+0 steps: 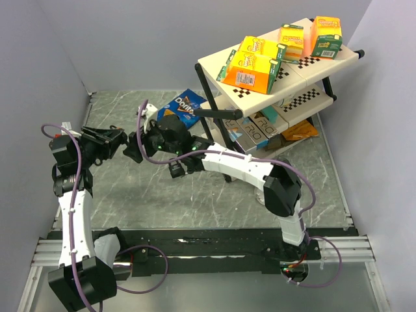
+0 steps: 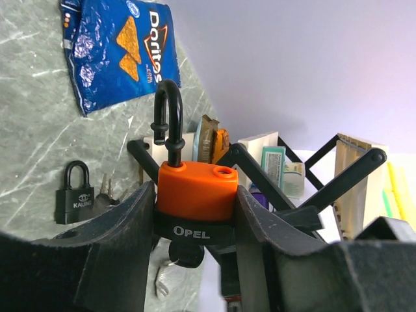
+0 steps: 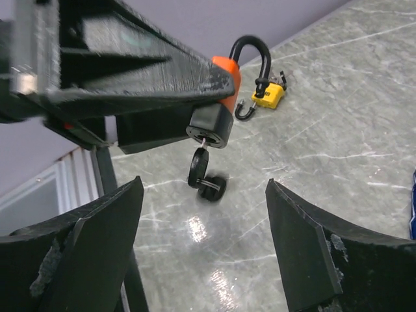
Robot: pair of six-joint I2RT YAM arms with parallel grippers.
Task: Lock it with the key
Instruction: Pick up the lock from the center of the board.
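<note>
An orange padlock (image 2: 195, 192) with a black "OPEL" base is clamped between my left gripper's (image 2: 195, 218) fingers. Its black shackle (image 2: 168, 117) stands raised, with one hole in the body empty. In the right wrist view the padlock (image 3: 212, 125) hangs in front of me with a black-headed key (image 3: 198, 168) in its underside. A second key (image 3: 214, 188) dangles from it on a ring. My right gripper (image 3: 203, 188) is open, with the keys between and just beyond its fingers, touching neither. In the top view both grippers meet at the table's left, left (image 1: 129, 147) and right (image 1: 145, 140).
A blue Doritos bag (image 1: 183, 107) lies at the back. A black-framed shelf rack (image 1: 286, 65) with cream boards and boxes stands at the right. A black padlock (image 2: 73, 195) with keys and a yellow padlock (image 3: 268, 96) lie on the marbled table.
</note>
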